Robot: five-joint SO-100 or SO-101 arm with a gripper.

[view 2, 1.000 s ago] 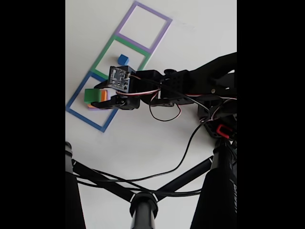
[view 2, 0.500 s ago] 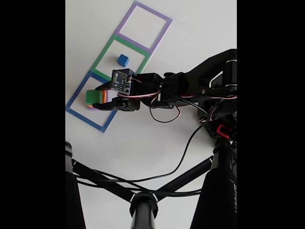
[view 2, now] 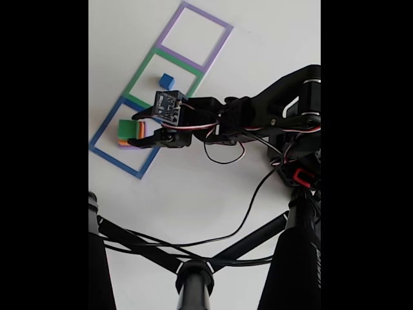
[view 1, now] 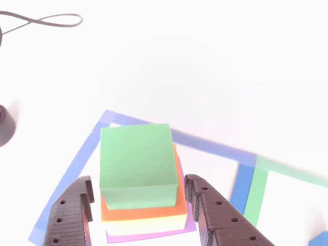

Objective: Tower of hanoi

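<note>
Two dark ribbed fingers point(view 1: 69, 218) rise from the bottom edge of the other view, spread apart, and the gripper point(view 1: 138, 192) stands open around a stack of cubes without visibly touching it. Between the fingertips sits the green cube point(view 1: 137, 163), topmost in the stack; directly below it is the orange cube point(view 1: 146, 210), then a pale yellowish layer point(view 1: 146, 224), and the purple cube point(view 1: 154, 236) at the bottom. Each lower layer juts out a little past the one above. The stack stands inside the blue square outline point(view 1: 82, 154) on the white table point(view 1: 205, 66). Right of the right finger, a green square outline point(view 1: 256, 195) adjoins the blue one, and a blue corner point(view 1: 320, 240) shows at the lower right edge.

In the fixed view, the gripper point(view 2: 143, 127) reaches leftward with its fingers parted on either side of the cube stack point(view 2: 126, 134), which lies at the fingertips inside the blue square outline point(view 2: 106, 155). Above the gripper, well apart from it, the small blue cube point(view 2: 167, 81) rests in the green square outline point(view 2: 139, 81). Farther up, the purple square outline point(view 2: 219, 42) completes the row.
</note>
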